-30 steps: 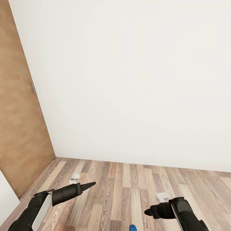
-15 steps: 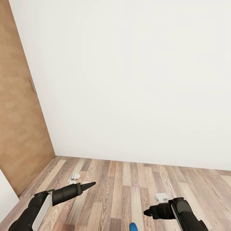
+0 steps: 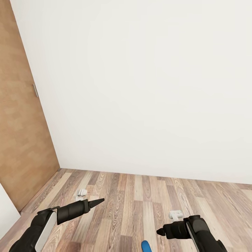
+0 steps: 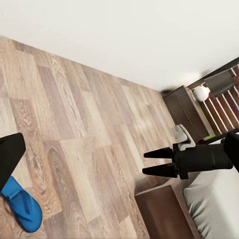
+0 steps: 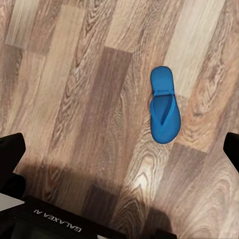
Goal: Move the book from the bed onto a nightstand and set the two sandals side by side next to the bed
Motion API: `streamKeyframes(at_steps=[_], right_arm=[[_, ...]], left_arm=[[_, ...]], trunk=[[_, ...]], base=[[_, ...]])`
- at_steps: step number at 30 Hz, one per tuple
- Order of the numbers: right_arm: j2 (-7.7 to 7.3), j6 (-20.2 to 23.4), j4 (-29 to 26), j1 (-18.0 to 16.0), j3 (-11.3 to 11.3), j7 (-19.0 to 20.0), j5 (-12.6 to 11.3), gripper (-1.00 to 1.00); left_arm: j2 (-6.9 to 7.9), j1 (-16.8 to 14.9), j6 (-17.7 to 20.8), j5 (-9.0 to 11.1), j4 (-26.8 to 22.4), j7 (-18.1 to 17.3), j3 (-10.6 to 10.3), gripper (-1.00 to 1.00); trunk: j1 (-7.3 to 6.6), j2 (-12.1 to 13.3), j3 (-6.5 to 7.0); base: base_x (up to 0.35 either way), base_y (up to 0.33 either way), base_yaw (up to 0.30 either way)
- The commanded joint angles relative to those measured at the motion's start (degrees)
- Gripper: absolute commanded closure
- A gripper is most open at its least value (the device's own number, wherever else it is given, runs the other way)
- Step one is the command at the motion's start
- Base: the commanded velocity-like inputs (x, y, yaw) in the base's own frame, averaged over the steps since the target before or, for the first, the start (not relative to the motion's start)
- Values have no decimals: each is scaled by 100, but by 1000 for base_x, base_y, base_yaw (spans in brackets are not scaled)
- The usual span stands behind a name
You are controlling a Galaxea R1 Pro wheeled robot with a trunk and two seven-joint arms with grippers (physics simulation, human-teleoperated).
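Observation:
One blue sandal (image 5: 163, 110) lies flat on the wood-plank floor, straps up, below my right gripper. Its tip (image 3: 145, 246) peeks in at the bottom edge of the head view, and it lies at a corner of the left wrist view (image 4: 22, 206). My right gripper (image 3: 159, 231) points left, open and empty, its two fingers apart (image 4: 153, 163). My left gripper (image 3: 99, 201) points right, low over the floor, open with nothing in it. A corner of the bed (image 4: 214, 199) and a dark nightstand (image 4: 185, 112) lie beyond the right gripper. The book is out of view.
A white wall (image 3: 140, 87) stands straight ahead with a brown door (image 3: 21, 140) on the left. Two small white objects (image 3: 81, 193) (image 3: 176, 213) are fixed to my grippers' wrists. A white-based lamp (image 4: 201, 92) stands by the nightstand. My own base (image 5: 55, 221) is behind the sandal.
The head view has shifted slightly, so the floor and the sandal's tip show a little more. Both arms hold the same pose.

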Motion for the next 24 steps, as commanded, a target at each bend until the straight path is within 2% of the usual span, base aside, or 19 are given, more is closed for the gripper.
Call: streamKeyframes(at_steps=[1,24], right_arm=[[3,13,-10,-4,-13,56,56,-100],[1,7,-1,-4,-17,57,52,-100]], left_arm=[[1,-3,38,27,0,-5,2,-100],[9,-3,13,35,0,-13,24,-100]], trunk=[[22,-44,-24],[527,-967,-437]], base=[[0,0,0],[0,0,0]])
